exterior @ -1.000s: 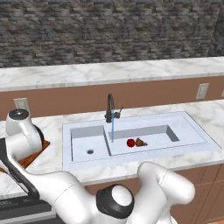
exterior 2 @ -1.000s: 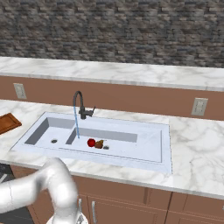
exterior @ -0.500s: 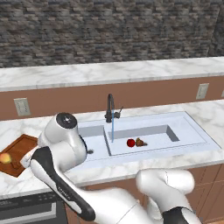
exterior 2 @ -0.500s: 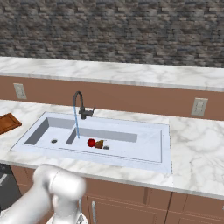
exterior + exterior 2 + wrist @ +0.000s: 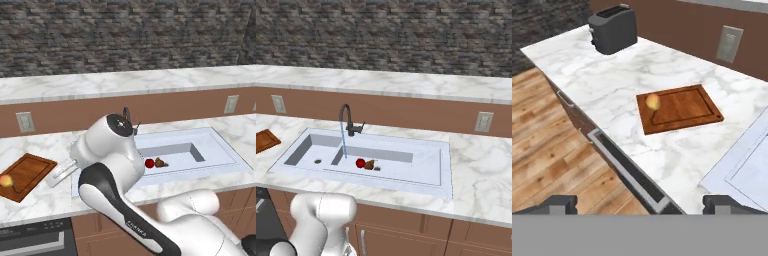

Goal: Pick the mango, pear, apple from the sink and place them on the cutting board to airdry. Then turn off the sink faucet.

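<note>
Mango (image 5: pixel 653 101) lies on the board (image 5: pixel 684 107). Apple (image 5: pixel 149 163) and pear (image 5: pixel 159 162) sit in the sink (image 5: pixel 220 150). Jaws released, grasping nothing.

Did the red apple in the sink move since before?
No. The apple sits beside the brown pear, right of the faucet stream in the sink, as earlier.

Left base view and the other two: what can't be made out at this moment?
- Sink faucet: in the left base view the arm hides all but its top.
- Left basin of the sink: behind the arm in the left base view.
- Pear: too small in both base views to show shape.
- End effector: hand view cuts off all but the fingertips.
</note>
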Controlling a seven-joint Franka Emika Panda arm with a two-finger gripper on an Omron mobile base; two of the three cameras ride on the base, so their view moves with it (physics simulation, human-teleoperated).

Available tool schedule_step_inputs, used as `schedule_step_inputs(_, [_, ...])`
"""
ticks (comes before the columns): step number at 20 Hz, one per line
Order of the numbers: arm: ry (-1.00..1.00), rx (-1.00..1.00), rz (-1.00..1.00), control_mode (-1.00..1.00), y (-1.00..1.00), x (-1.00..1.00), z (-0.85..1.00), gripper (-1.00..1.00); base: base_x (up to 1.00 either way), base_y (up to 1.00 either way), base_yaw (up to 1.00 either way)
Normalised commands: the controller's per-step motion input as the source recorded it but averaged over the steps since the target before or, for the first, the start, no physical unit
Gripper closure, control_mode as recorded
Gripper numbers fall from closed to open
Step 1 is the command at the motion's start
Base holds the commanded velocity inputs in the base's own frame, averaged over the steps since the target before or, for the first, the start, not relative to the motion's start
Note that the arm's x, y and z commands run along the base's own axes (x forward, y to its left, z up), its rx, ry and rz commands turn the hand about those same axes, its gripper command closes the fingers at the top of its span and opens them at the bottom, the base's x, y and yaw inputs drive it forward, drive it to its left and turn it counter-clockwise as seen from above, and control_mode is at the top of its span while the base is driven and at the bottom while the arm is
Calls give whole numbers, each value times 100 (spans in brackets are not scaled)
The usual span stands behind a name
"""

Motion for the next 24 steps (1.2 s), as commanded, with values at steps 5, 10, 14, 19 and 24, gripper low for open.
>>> schedule_step_inputs(5, [15, 0, -18, -100, -84, -53, 58, -100, 0, 0, 0])
schedule_step_inputs(10, [27, 0, -22, -100, -97, -34, 37, -100, 0, 0, 0])
schedule_step_inputs(14, [26, 0, -20, -100, -96, -22, 18, -100, 0, 0, 0])
schedule_step_inputs(19, [18, -1, -20, -100, -85, -15, 0, -100, 0, 0, 0])
schedule_step_inputs(24, [16, -7, -22, -100, -77, -5, 0, -100, 0, 0, 0])
